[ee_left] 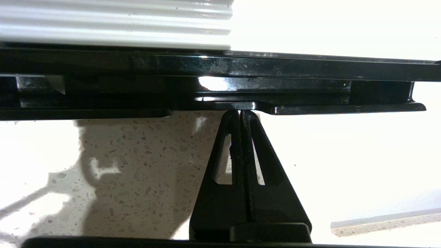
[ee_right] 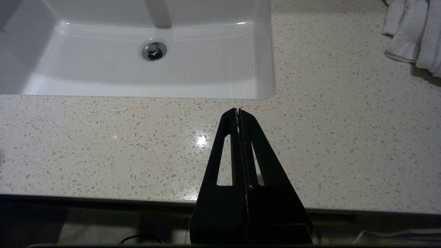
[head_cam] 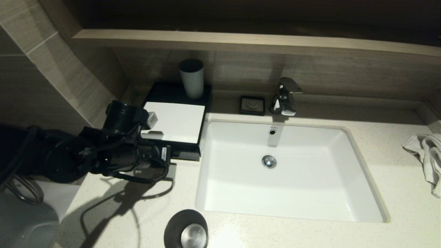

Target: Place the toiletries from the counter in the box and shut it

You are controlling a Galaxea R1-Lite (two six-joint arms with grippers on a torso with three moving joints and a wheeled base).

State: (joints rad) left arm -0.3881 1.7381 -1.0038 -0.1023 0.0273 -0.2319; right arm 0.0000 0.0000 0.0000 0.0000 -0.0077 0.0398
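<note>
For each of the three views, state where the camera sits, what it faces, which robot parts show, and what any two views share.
Head view: high on the robot, facing down at the counter, sink and box; left arm shows.
Left wrist view: behind the shut left gripper, facing the box front, tips at its drawer edge.
Right wrist view: behind the shut right gripper, at the counter's front edge, facing the sink.
Shared: head and right wrist both show sink, drain and towel.

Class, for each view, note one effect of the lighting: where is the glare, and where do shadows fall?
Head view: the left arm's shadow lies dark across the counter. Left wrist view: glare washes the counter white beside the shut left gripper, and a bright glint sits on the box front. Right wrist view: a small highlight on the counter beside the shut right gripper; the sink is unevenly lit.
</note>
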